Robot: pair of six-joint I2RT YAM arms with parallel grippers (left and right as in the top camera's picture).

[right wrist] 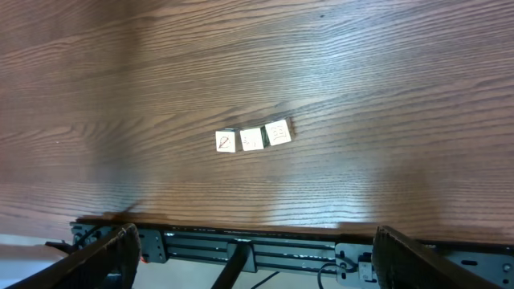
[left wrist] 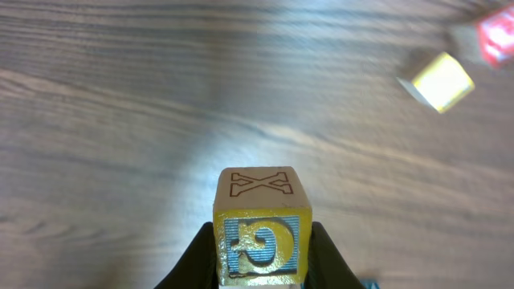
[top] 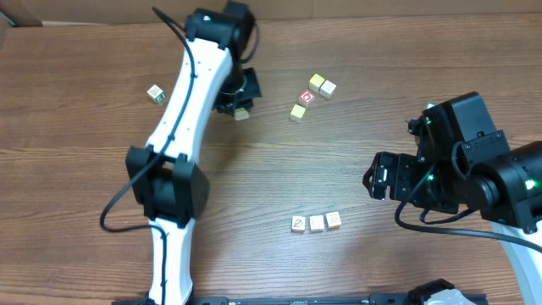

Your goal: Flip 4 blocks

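Observation:
My left gripper (top: 240, 105) is shut on a wooden block (left wrist: 261, 229) at the back of the table. The block has an X on its cream top and a yellow and blue face toward the camera. Black fingers (left wrist: 197, 261) press both of its sides. Three cream blocks (top: 316, 223) lie in a row near the front, also seen as a row (right wrist: 252, 138) in the right wrist view. My right gripper (top: 377, 176) hangs open and empty to the right of that row, its jaws wide apart high over the table.
A cluster at the back centre holds one cream cube (top: 322, 85), a red-faced cube (top: 306, 98) and two yellow cubes (top: 297, 111). One yellow cube (left wrist: 438, 80) lies just right of my left gripper. A green-marked cube (top: 156, 93) lies at the back left. The table's front rail (right wrist: 257, 245) runs along the bottom of the right wrist view.

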